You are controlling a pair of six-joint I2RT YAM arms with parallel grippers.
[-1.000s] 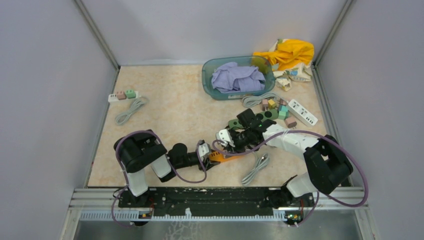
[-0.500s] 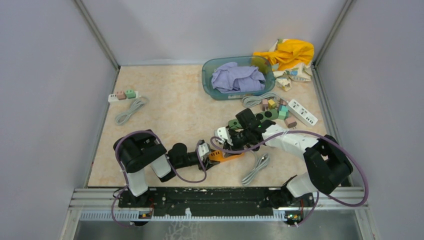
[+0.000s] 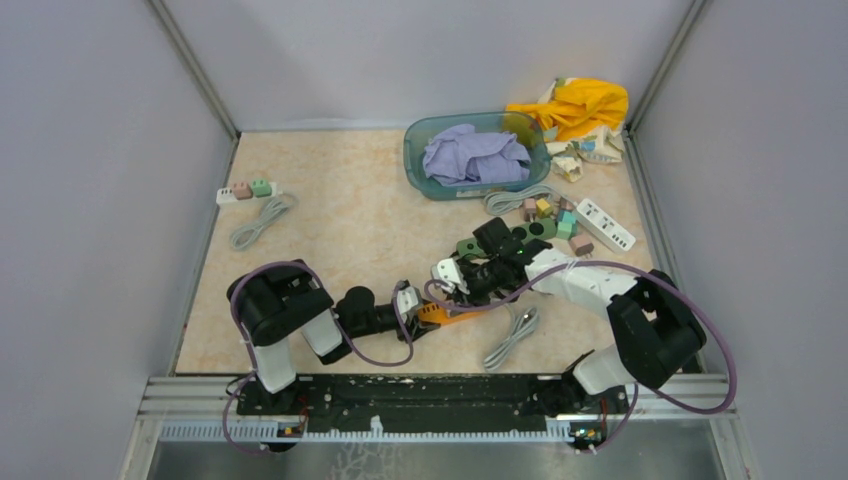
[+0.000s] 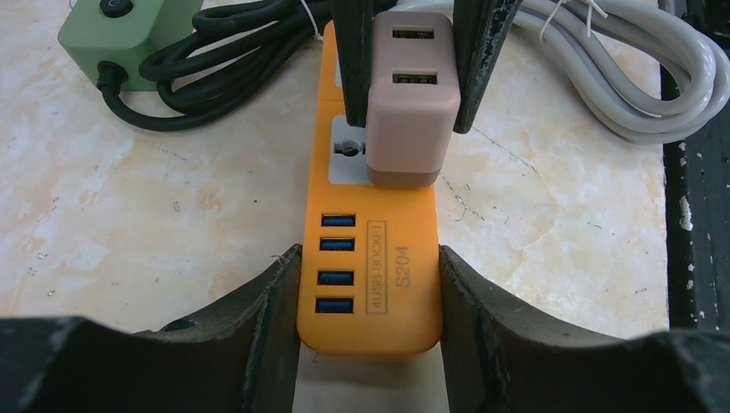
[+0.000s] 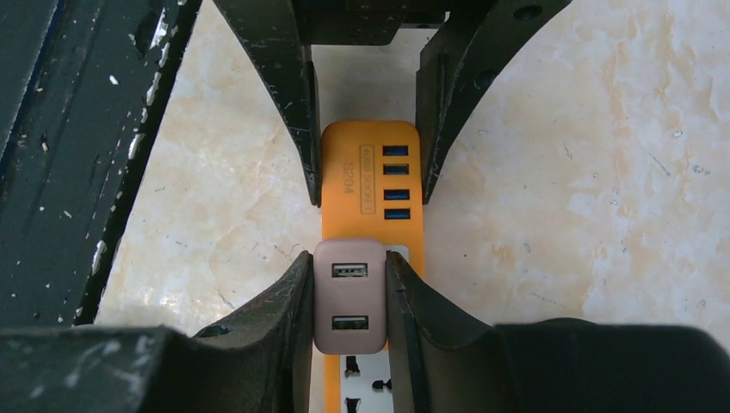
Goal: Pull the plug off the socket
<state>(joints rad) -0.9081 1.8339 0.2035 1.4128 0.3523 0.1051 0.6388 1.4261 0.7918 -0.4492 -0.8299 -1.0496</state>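
Observation:
An orange power strip (image 4: 370,258) lies on the table, also seen in the top view (image 3: 446,314) and the right wrist view (image 5: 372,185). A dusty-pink USB plug (image 4: 409,103) sits in its socket, also in the right wrist view (image 5: 349,297). My left gripper (image 4: 370,297) is shut on the strip's USB end, one finger on each side. My right gripper (image 5: 349,292) is shut on the pink plug, fingers pressed to both its sides. In the top view the two grippers meet over the strip (image 3: 440,290).
A green switch box (image 4: 125,30) with black cable lies far left of the strip; a grey coiled cable (image 4: 620,77) lies right. At the back are a blue basin of purple cloth (image 3: 476,155), a white power strip (image 3: 605,224), coloured plugs (image 3: 555,215) and another small strip (image 3: 248,190).
The right arm shifted slightly left and back again; both grippers keep their holds and the plug still sits in the strip.

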